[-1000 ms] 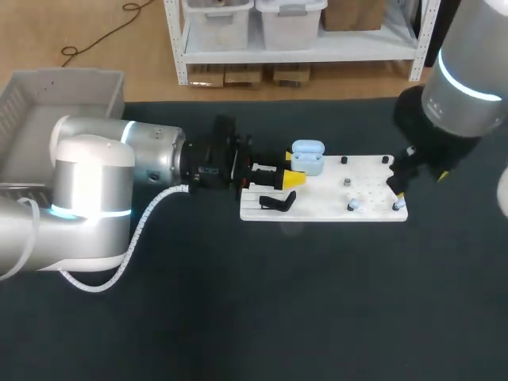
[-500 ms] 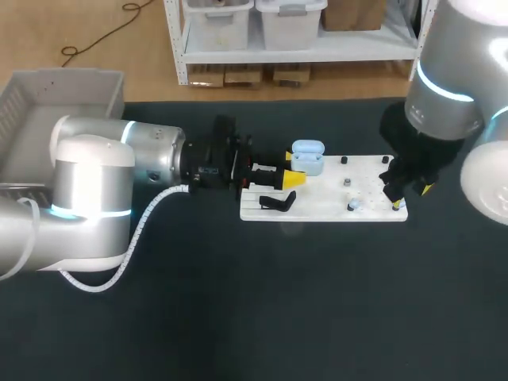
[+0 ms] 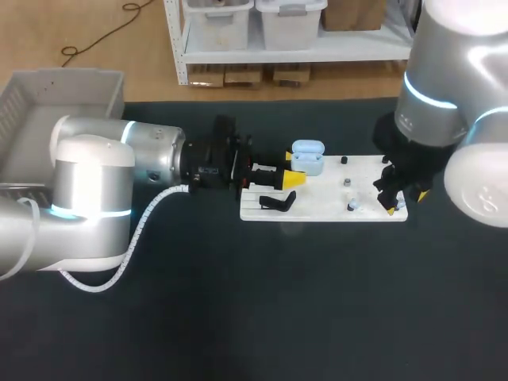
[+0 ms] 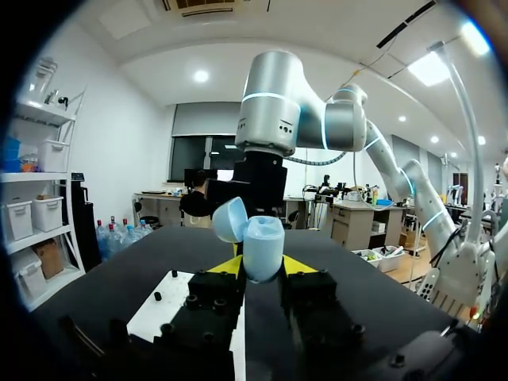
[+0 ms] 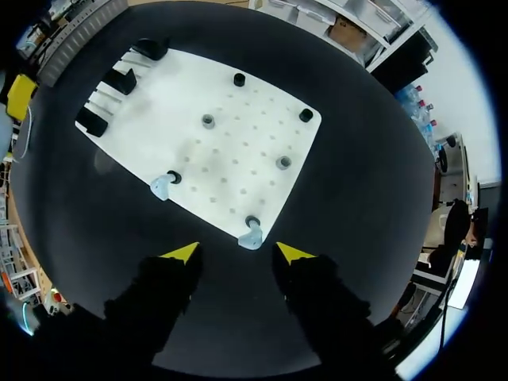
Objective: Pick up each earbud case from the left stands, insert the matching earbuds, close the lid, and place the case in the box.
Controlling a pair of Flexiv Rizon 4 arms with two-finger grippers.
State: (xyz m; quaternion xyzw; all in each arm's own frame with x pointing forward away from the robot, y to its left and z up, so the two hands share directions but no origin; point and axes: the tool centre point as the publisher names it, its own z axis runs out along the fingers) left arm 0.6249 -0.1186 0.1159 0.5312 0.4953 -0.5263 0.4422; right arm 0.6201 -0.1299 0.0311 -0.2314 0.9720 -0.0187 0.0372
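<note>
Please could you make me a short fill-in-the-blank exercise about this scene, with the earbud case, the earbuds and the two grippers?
1. The left gripper is shut on a light blue earbud case whose lid is ____.
2. The number of light blue earbuds standing on the white board is ____.
3. The right gripper, open, with one earbud just ahead of it, holds ____.

Missing words: open; two; nothing.

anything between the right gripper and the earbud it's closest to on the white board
Nothing visible. The right gripper is open, and the earbud at the white board's edge lies straight ahead of its fingers. The second earbud sits off to one side; the left gripper holds the earbud case.
</note>
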